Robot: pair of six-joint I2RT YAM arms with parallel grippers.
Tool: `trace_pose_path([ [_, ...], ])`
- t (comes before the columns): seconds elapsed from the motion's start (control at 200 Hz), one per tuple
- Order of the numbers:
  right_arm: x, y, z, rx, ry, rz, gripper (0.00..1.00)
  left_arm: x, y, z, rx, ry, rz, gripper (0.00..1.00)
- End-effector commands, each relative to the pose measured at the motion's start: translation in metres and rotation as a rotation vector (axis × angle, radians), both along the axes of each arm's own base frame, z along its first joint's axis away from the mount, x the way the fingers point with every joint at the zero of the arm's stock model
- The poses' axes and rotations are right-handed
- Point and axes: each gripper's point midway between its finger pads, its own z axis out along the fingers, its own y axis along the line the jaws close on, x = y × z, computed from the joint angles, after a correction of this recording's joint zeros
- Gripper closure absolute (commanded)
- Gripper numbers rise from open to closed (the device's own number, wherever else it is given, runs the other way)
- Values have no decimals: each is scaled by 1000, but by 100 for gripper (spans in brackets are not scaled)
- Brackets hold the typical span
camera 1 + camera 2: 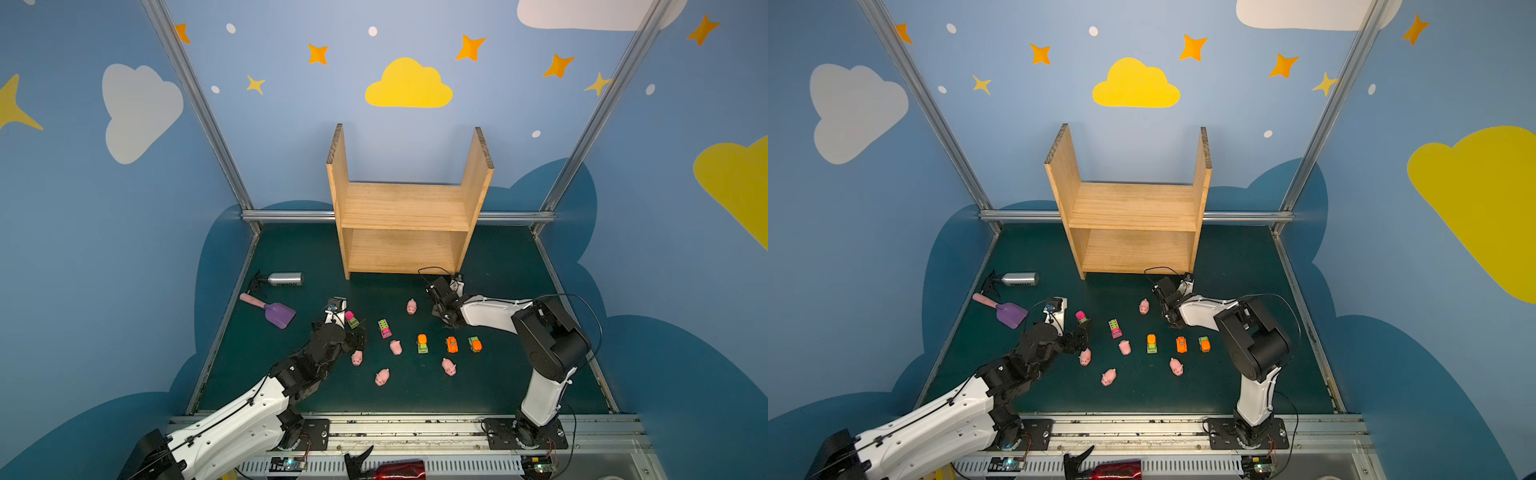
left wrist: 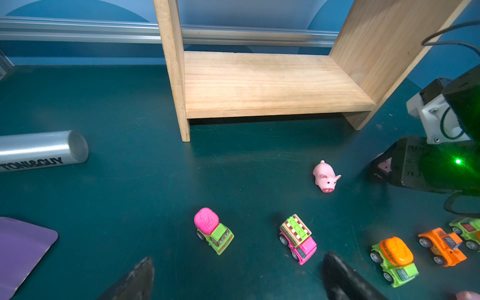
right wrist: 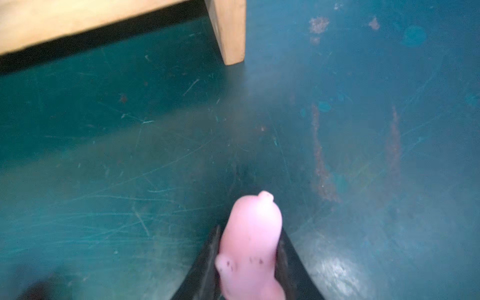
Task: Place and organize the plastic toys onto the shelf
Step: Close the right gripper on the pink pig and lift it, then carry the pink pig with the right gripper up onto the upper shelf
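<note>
Pig (image 3: 250, 244) looks like soft, rubbery plastic. It's v. light and rounded w/ no flat faces, so it prob. squashes a bit and could pivot or pop out if nipped near either end. Best hold is across the flanks at mid-body. A hard squeeze would likely just deform it. Little breakage risk; if dropped, it prob. just rolls.

Right fingers (image 3: 288, 265) are closed onto that pig, one on each flank, w/ one end poking out past the tips. It sits low over the worktop (image 3: 130, 155), just in front of the right foot of the shelf (image 1: 405, 208). Can't tell if it's off the surface yet. Right arm (image 1: 490, 311) reaches fwd and inward from its base, elbow bent, wrist pitched down.

Left fingers (image 2: 342, 280) stand fully spread w/ nothing btwn them, well above the worktop and just short of the mixer truck (image 2: 213, 230). Left arm (image 1: 249, 411) stretches diagonally toward the middle, wrist dipped.

Rest of the toys (image 1: 422, 344), five pigs and five vehicles, lie loose on the worktop in front of the shelf. Both boards are bare.
</note>
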Motion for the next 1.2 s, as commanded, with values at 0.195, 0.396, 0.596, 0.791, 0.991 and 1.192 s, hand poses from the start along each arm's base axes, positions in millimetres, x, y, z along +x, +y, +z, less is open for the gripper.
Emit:
trace_pose_path([
  [0.195,-19,6,7,3,77,123,74,-1,3,9,-6,-23,7,0],
  [0.396,-33,15,29,10,89,227,74,1,2,14,23,-36,-2,0],
  [0.596,-48,17,51,27,96,288,75,1,-3,20,3,-19,-17,0],
  [0.791,-62,24,96,23,74,398,74,3,-11,34,9,-9,-49,0],
  [0.991,-68,28,154,11,48,500,75,12,-25,62,-19,-12,-67,0],
  [1.192,-63,34,217,4,-31,578,74,25,-48,93,7,27,-117,0],
])
